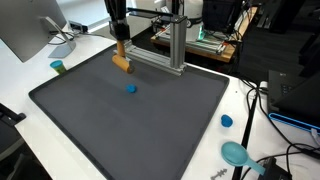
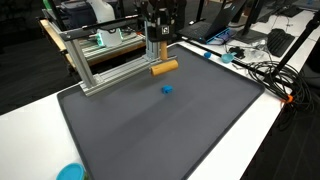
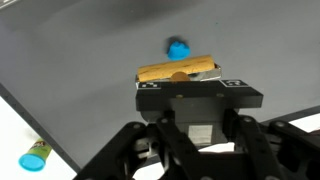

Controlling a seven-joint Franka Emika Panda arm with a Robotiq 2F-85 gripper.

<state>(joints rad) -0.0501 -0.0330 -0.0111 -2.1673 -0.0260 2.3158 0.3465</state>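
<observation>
My gripper (image 1: 119,48) hangs over the far part of the dark mat (image 1: 110,125), shut on a tan wooden roller (image 1: 121,63) that lies crosswise at its fingertips. In the other exterior view the gripper (image 2: 155,52) holds the roller (image 2: 164,68) well above the mat (image 2: 180,130). A small blue piece (image 1: 131,88) lies on the mat just in front of the roller, also visible from the other side (image 2: 167,89). In the wrist view the roller (image 3: 178,70) sits at the gripper (image 3: 185,82) tips, with the blue piece (image 3: 178,47) just beyond it.
An aluminium frame (image 1: 175,45) (image 2: 100,60) stands close behind the gripper at the mat's far edge. A monitor (image 1: 25,35), a teal cap (image 1: 57,67), a blue cap (image 1: 227,121) and a teal scoop (image 1: 236,153) lie on the white table. Cables (image 2: 260,70) trail at one side.
</observation>
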